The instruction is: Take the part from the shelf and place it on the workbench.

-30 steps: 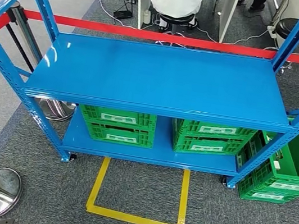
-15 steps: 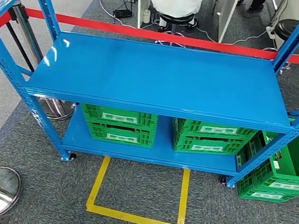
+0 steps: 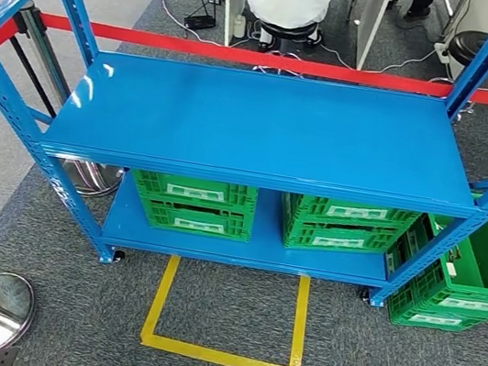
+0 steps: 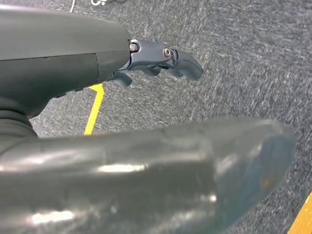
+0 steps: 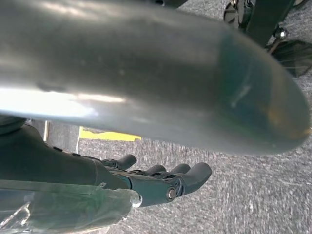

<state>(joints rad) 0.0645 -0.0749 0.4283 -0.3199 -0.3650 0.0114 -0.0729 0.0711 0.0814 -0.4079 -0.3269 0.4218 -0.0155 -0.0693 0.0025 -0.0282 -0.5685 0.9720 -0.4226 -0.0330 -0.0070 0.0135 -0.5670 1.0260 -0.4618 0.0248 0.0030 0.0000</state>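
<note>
While the blue shelf [image 3: 264, 126] fills mid-frame, no part can be made out on it; green crates [image 3: 192, 205] are seen beneath. Left hand [image 4: 162, 61] and right hand [image 5: 162, 183] fingers are held extended, gripping nothing.

My right hand [image 5: 162, 183] hung over grey speckled carpet [image 5: 239, 204], dark fingers [image 5: 195, 173] extended and empty, near a strip of yellow floor tape [image 5: 110, 135].
</note>
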